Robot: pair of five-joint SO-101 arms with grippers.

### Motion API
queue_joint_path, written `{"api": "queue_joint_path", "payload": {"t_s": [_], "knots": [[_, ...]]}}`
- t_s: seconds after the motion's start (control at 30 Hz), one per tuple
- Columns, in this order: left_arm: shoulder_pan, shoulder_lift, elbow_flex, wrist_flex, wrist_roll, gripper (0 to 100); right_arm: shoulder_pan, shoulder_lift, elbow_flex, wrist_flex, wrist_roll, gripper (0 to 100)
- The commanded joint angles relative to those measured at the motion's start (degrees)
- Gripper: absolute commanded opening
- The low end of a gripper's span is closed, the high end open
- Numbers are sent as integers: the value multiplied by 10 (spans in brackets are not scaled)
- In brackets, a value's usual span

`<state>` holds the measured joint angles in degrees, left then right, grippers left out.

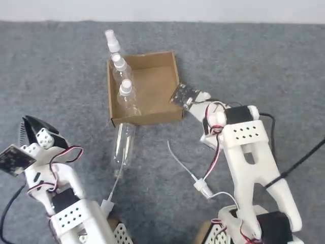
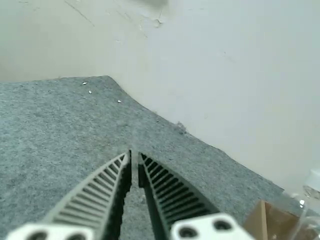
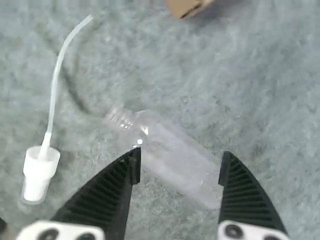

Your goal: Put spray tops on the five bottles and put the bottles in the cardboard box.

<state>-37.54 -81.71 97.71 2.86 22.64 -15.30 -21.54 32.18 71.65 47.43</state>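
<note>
Grey felt (image 3: 250, 75) lies under your right gripper (image 3: 180, 152), jaws apart, the capless bottle (image 3: 165, 145) on its side between them; close off-centre and it could roll out sideways.

Three bottles (image 1: 127, 99) stand along the box's (image 1: 152, 118) left wall. Another bottle (image 1: 123, 145) lies before it, with two spray tops (image 1: 202, 187) nearer still.

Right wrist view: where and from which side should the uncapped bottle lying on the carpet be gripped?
Likely best: grip the uncapped bottle across its straight body, mid-length, coming down from above. It lies on its side, so both long walls are exposed, and the right tool stands open astride it. Leave the threaded neck free: the spray top beside it goes there.
</note>
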Motion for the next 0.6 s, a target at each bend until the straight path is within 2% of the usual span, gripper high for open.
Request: {"api": "queue_joint_path", "payload": {"t_s": [0.0,0.33,0.57], "knots": [[3,-7,-7,0,-4,13,-6,-30,-2,7,43,214],[3,-7,-7,1,-4,13,-6,-29,-2,43,103,214],[3,-7,-7,1,-4,13,-50,-29,26,45,119,214]]}}
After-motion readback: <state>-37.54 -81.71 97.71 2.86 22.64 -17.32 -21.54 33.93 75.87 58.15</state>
